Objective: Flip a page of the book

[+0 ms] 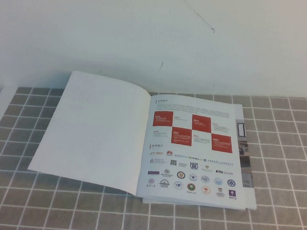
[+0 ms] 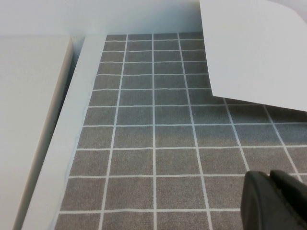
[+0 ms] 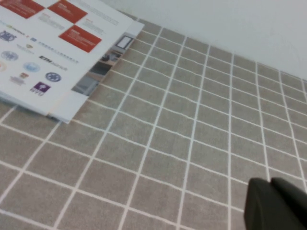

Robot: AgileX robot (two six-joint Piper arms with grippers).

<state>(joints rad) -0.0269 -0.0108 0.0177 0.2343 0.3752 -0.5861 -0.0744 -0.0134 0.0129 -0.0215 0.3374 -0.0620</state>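
The book [image 1: 193, 154] lies open on the grey grid mat, its right-hand inner page showing red squares and rows of logos. The page [image 1: 97, 129] is folded over to the left, plain white side up, its outer edge lifted slightly off the mat. Neither arm appears in the high view. In the left wrist view my left gripper [image 2: 269, 176] hangs shut and empty over bare mat, apart from the white page [image 2: 259, 52]. In the right wrist view my right gripper [image 3: 270, 182] is shut and empty over the mat, well away from the book [image 3: 62, 43].
The grey grid mat [image 1: 286, 171] covers the table around the book. A white wall [image 1: 159, 31] rises behind it. On the left, a white ledge [image 2: 72, 120] and a pale flat board [image 2: 29, 110] border the mat.
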